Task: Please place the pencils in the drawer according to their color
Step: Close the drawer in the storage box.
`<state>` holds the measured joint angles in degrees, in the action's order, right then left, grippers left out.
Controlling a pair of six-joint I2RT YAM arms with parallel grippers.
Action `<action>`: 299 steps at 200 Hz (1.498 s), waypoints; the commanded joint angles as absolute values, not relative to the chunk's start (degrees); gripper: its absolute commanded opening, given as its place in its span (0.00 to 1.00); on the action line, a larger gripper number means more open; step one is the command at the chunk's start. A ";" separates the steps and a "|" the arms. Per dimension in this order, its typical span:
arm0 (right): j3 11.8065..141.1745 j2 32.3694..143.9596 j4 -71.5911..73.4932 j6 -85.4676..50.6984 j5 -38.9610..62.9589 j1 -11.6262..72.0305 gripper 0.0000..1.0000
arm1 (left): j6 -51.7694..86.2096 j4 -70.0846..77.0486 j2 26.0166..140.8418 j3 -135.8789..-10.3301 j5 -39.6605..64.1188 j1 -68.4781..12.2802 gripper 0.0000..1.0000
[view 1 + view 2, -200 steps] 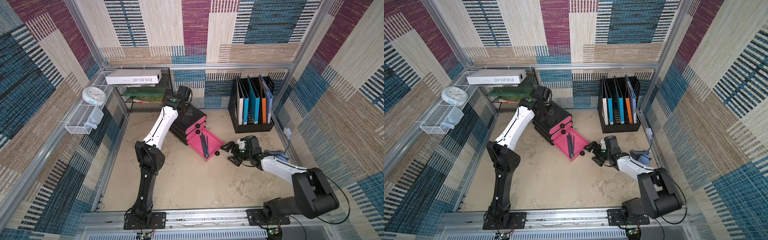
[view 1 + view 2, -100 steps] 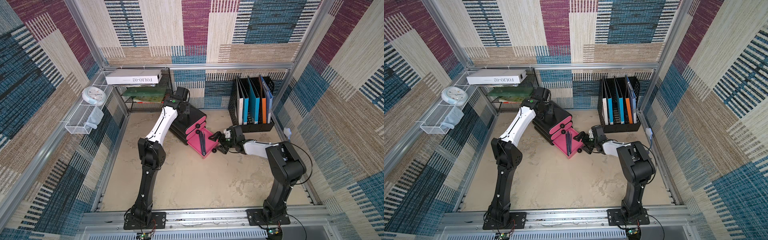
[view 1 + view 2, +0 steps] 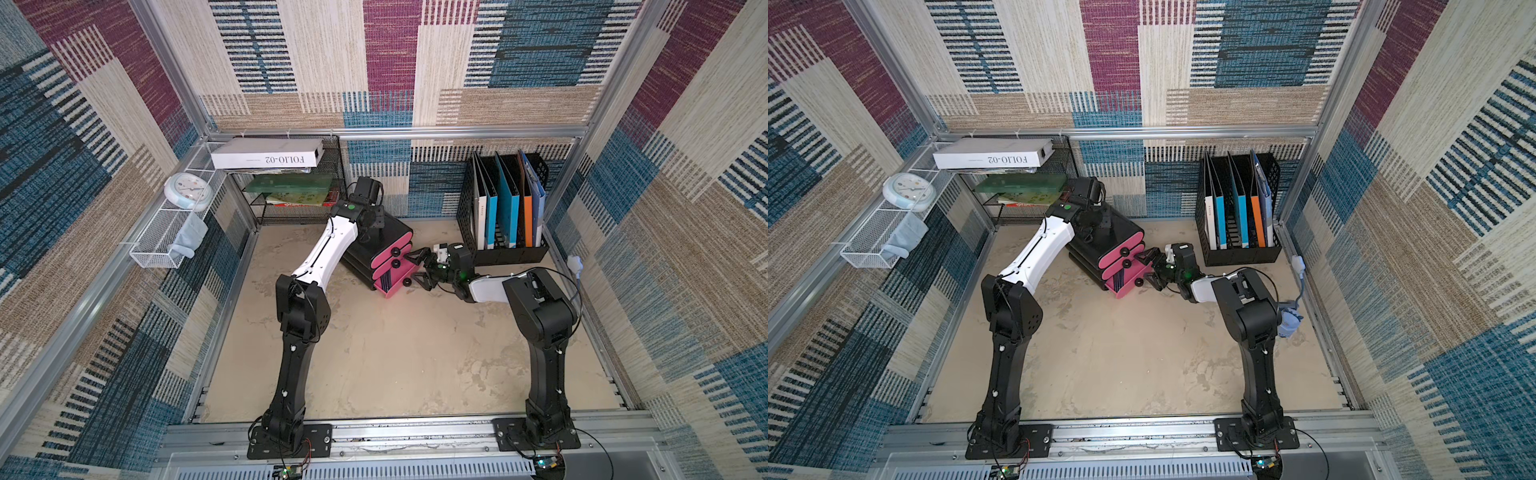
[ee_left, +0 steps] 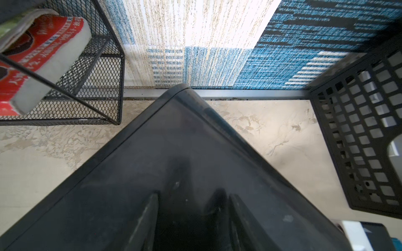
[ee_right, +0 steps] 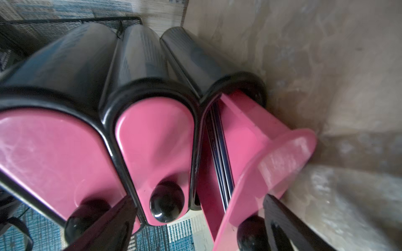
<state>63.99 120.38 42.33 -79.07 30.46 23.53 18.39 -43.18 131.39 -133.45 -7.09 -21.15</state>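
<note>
A black drawer cabinet (image 3: 386, 232) with three pink fronts stands at the back of the table. Its bottom drawer (image 3: 392, 287) is pulled out a little, and dark navy pencils (image 5: 219, 152) lie inside it, also seen as pencils (image 3: 1119, 279) in a top view. My right gripper (image 3: 415, 268) is open at the drawer fronts. In the right wrist view the right gripper (image 5: 199, 202) straddles the middle drawer's knob (image 5: 166, 202), and one finger (image 5: 287, 226) sits beside the bottom drawer's knob (image 5: 250, 230). My left gripper (image 4: 193, 217) rests open on the cabinet's top, holding nothing.
A black file holder (image 3: 507, 216) with folders stands right of the cabinet. A mesh shelf (image 3: 291, 199) with books and a white box (image 3: 266, 153) is at the back left. A clock (image 3: 187, 191) and wire basket (image 3: 162, 245) hang on the left wall.
My right gripper moved left to the cabinet, and the bottom drawer slid from far out to nearly in. The left arm stayed on the cabinet's top.
</note>
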 commanded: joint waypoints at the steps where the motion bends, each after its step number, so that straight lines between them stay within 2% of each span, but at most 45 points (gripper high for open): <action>1: 61.70 121.39 59.34 -85.62 28.95 23.62 0.91 | 21.74 -54.10 132.30 -130.92 -0.34 -21.35 0.54; 57: 63.27 126.82 68.05 -91.44 27.22 24.51 0.88 | 23.09 -51.16 130.25 -125.17 -0.03 -21.36 0.52; 147: 66.52 133.95 79.43 -98.53 22.61 26.98 0.88 | 25.83 -44.34 125.50 -114.79 2.50 -21.42 0.48; 180: 63.47 131.72 82.90 -98.44 23.18 27.07 0.94 | 25.75 -43.49 124.33 -114.73 3.51 -21.40 0.48; 190: 61.59 129.82 83.83 -98.04 23.76 27.03 1.00 | 25.45 -43.53 124.00 -115.57 3.77 -21.45 0.49; 224: 52.45 118.80 81.33 -94.35 24.66 26.87 0.99 | 24.53 -46.32 122.80 -122.52 3.86 -21.40 0.52; 252: 46.57 104.08 69.01 -86.19 27.33 25.87 0.99 | 23.97 -47.98 117.12 -125.67 4.84 -21.78 0.56; 274: 49.83 90.82 44.38 -72.13 29.06 23.65 0.99 | 20.05 -47.62 107.67 -121.26 0.79 -23.68 0.60; 287: 56.33 84.18 23.49 -59.52 22.73 22.83 0.99 | 17.77 -46.22 100.54 -114.64 -3.88 -24.89 0.64; 299: 62.54 80.45 7.03 -47.69 13.31 22.27 0.99 | 16.75 -41.77 92.33 -104.59 -7.39 -25.00 0.71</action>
